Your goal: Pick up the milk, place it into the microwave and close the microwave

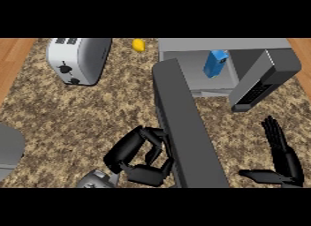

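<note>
Milk carton, blue, sits inside the microwave cavity, tilted slightly, on the cavity floor toward the middle-right. Nothing is touching it.

Microwave door is swung wide open: a long dark grey slab running from the cavity's left front corner down toward the view's lower edge. The control panel side of the microwave shows at right, dark with a keypad.

Left hand is against the left face of the open door, near its lower end. Fingers are curled, some fingertips touching the door's edge; they are not wrapped around anything that I can see. Grey forearm enters at lower left.

Right hand is at lower right, released: fingers straight and pointing up, thumb out to the left. It rests over the desk, apart from the door and well below the control panel. Holding nothing.

Rest of the desk: speckled brown stone top. Silver toaster at upper left, well apart from the microwave. Small yellow item, likely a lemon, near the back edge between toaster and microwave. Grey rounded object is cut off at the left edge; can't tell what it is.
</note>
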You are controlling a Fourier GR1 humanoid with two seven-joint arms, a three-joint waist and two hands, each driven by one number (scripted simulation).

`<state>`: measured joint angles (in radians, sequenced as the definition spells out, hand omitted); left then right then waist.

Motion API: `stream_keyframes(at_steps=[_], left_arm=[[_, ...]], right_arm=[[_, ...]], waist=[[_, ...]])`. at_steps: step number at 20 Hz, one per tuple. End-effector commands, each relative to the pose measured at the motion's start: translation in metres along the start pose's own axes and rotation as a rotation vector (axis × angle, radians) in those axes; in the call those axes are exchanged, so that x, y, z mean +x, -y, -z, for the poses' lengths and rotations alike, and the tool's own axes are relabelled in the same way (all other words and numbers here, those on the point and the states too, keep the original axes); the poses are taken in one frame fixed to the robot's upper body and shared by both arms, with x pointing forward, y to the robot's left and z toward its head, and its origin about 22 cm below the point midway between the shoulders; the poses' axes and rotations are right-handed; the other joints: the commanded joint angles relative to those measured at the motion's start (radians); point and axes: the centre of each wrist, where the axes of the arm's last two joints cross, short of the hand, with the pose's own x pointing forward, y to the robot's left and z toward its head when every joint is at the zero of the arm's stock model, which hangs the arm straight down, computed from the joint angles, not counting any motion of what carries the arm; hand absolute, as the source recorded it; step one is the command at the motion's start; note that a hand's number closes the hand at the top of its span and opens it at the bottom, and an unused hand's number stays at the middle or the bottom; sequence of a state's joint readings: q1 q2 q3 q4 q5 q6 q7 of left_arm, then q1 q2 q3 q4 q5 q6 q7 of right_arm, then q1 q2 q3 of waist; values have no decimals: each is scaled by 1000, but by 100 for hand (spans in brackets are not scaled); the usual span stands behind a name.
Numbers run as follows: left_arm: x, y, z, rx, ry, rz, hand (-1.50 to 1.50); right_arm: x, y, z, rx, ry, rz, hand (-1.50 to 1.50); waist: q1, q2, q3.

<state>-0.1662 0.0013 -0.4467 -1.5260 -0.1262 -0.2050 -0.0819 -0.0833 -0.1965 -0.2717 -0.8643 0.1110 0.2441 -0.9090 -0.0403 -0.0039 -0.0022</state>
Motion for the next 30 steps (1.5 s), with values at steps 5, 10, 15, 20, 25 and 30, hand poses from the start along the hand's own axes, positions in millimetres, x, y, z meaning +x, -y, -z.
stream_keyframes(at_steps=[5,10,15,20,25,30], left_arm=[[-62,43,22,-25,-58,115,150],[-77,47,30,80,2,110,150],[-91,53,29,110,12,135,150],[-78,55,51,87,-46,68,150],[-60,54,66,150,52,32,150],[-52,57,72,239,95,-4,150]], right_arm=[[42,27,-5,104,108,26,-150],[66,14,4,144,161,104,-150],[95,13,8,192,204,148,-150],[116,25,15,234,248,133,-150],[135,6,29,286,257,179,-150],[149,15,37,351,260,156,-150]], waist=[[-14,7,0],[-37,12,-2],[-66,16,-4],[-100,23,-3],[-131,29,-7],[-157,38,-7]])
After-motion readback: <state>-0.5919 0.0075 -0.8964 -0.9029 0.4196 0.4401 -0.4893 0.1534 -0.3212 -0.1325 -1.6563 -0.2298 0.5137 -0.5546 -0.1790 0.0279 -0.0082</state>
